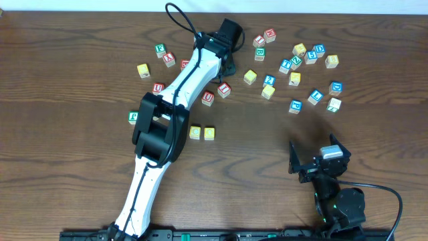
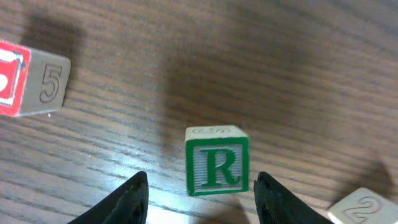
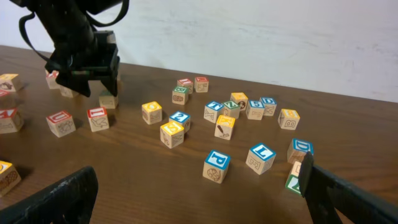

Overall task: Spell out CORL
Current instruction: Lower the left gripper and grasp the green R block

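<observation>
The green R cube (image 2: pixel 216 160) stands upright on the table between the open fingertips of my left gripper (image 2: pixel 200 177), nearer the right finger and touching neither. In the overhead view the left gripper (image 1: pixel 228 65) is at the back centre and hides that cube. Two yellow-faced cubes (image 1: pixel 195 132) (image 1: pixel 209 132) sit side by side at the table's middle. The blue L cube (image 1: pixel 315 96) (image 3: pixel 261 157) lies among loose cubes at the right. My right gripper (image 1: pixel 317 161) (image 3: pixel 199 186) is open and empty, raised near the front right.
Red-lettered cubes (image 1: pixel 208 97) (image 1: pixel 224 89) lie just in front of the left gripper. A red-faced cube marked 5 (image 2: pixel 37 78) and a cube marked 2 (image 2: pixel 367 208) flank the R cube. Several blue, yellow and green cubes (image 1: pixel 294 79) are scattered at the back right.
</observation>
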### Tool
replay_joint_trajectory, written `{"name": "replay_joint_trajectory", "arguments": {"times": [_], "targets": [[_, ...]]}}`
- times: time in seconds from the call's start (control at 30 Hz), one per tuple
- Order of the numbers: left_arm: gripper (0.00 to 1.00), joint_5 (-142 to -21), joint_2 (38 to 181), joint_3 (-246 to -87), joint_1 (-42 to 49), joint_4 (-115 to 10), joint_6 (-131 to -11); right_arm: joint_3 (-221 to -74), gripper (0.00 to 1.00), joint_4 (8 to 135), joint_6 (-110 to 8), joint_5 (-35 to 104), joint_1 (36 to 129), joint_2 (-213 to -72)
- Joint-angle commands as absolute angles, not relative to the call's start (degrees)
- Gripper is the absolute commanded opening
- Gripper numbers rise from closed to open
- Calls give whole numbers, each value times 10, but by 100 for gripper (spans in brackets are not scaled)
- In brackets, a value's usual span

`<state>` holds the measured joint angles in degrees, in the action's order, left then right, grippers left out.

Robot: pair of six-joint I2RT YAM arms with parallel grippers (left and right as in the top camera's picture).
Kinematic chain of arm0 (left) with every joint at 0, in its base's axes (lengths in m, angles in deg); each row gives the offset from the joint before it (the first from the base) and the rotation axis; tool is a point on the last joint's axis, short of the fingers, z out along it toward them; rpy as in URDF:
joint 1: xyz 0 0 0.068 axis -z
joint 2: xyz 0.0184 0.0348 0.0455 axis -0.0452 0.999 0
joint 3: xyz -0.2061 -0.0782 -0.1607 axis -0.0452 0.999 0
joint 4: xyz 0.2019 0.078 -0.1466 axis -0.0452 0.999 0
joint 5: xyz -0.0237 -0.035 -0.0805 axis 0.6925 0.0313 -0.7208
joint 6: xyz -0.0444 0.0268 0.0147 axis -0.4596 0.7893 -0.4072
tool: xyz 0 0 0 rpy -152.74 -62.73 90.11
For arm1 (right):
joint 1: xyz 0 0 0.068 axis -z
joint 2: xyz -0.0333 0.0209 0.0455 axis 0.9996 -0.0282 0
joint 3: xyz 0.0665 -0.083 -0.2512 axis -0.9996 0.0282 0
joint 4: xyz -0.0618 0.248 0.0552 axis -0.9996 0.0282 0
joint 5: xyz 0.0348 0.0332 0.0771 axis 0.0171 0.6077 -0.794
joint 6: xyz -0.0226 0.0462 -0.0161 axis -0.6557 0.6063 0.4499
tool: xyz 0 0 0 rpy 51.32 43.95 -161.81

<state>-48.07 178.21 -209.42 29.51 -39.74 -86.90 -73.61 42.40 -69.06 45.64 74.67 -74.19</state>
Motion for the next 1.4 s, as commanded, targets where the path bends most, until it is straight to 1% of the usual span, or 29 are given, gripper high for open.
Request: {"name": "replay_joint_trajectory", "arguments": {"times": [0.0, 1.37], "targets": [[54, -473, 1788, -2081, 298, -407, -860, -735, 99, 426, -698, 457, 750, -739], [54, -473, 1806, -2080, 298, -454, -846, -735, 99, 426, -698, 457, 750, -739]]}}
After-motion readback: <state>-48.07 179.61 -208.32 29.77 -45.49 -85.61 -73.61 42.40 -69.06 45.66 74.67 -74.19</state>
